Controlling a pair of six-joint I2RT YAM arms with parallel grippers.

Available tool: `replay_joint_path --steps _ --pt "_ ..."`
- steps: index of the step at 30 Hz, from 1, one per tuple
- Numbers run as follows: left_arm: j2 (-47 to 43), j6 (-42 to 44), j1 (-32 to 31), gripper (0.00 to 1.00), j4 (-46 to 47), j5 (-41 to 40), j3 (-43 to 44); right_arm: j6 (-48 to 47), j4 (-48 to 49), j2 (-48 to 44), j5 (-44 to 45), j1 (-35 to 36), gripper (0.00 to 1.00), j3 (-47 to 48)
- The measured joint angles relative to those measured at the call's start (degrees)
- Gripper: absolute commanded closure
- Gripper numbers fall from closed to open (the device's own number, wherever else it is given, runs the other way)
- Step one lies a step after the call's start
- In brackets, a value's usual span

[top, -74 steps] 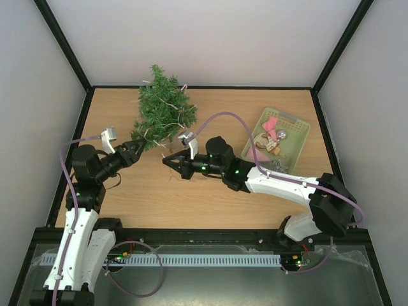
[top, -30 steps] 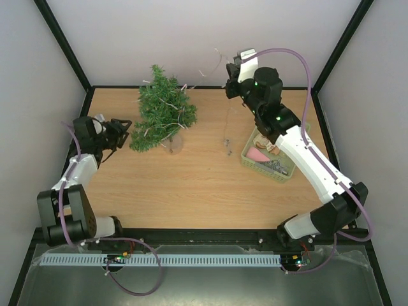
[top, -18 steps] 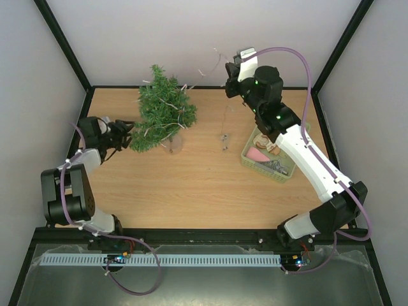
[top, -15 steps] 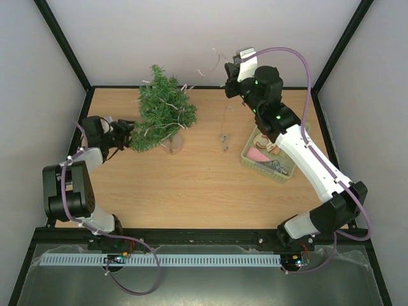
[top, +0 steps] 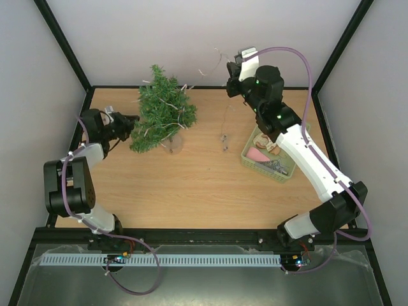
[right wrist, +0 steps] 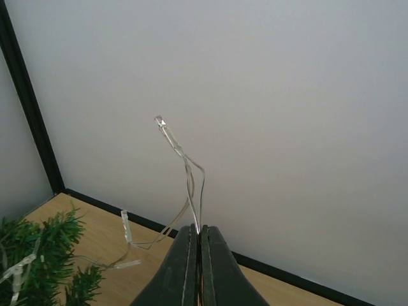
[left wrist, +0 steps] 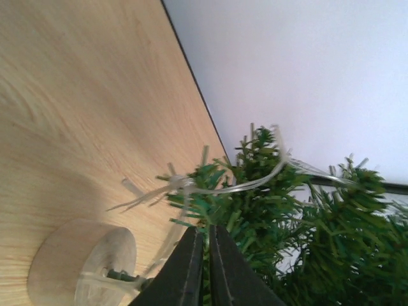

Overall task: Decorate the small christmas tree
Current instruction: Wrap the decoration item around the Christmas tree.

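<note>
The right gripper (right wrist: 199,245), at the bottom centre of the frame, has its jaws pressed together on a thin clear light wire (right wrist: 192,182). The wire rises to a small bulb (right wrist: 159,120) left of centre; another strand droops toward the small christmas tree (right wrist: 41,252) at lower left. Behind stand a white wall (right wrist: 287,95), a black frame post (right wrist: 25,108) and the wooden table (right wrist: 105,237).

I find no writing, number, label or brand that I can read, neither on the small christmas tree (top: 162,108) nor on the basket (top: 261,169).
</note>
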Motion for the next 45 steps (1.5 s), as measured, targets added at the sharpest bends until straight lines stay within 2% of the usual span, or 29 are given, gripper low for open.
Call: replay_joint_path --steps 11,17,21,25,30,40,42,45 --pt "-2.1 7.8 0.5 0.97 -6.1 -2.2 5.0 -0.2 0.0 0.0 -0.1 -2.4 0.98 0.0" --pt "-2.4 14.3 0.5 0.75 -13.3 -5.0 8.3 -0.3 0.0 0.0 -0.5 -3.0 0.98 0.2" --pt "-2.5 20.3 0.6 0.65 -18.7 -7.3 9.3 -1.0 0.6 0.0 -1.4 -3.9 0.98 1.1" --pt "-2.5 23.7 0.9 0.58 -20.4 -6.2 8.5 -1.7 0.8 0.5 -3.0 -4.7 0.98 3.6" --pt "-2.1 24.8 1.2 0.55 -19.1 -1.8 6.6 -2.0 1.8 1.2 -4.5 -4.9 0.98 6.3" --pt "2.7 25.3 0.0 0.56 -15.4 4.0 6.6 -2.1 2.3 4.3 -6.4 -4.9 0.98 8.4" --pt "3.6 25.4 -0.3 0.61 -15.3 4.3 6.6 -2.1 2.2 4.8 -6.6 -4.9 0.98 9.3" --pt "4.2 25.5 -0.6 0.79 -15.2 4.4 6.6 -2.1 2.1 4.9 -6.6 -4.9 0.98 10.0"
